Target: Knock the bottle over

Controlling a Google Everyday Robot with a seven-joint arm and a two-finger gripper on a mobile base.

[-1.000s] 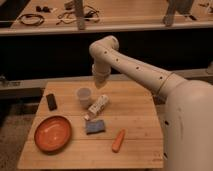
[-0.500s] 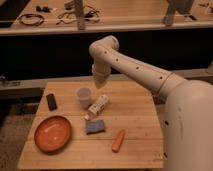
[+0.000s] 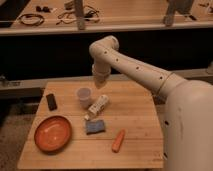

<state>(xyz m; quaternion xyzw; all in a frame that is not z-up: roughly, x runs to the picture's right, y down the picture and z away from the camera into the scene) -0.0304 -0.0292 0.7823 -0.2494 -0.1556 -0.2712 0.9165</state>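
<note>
whitish bottle [image 3: 98,106], white gripper [image 3: 101,83] above it.

Lab: cable-strewn workbench [image 3: 125,22], gripper [image 3: 100,84] over table [image 3: 135,125].

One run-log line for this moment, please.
bottle: lying on its side by cup | gripper: above table, over bottle | task: looks done

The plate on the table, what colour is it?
Orange-red, in the camera view: the plate sits front-left; the gripper hangs above the bottle.
</note>
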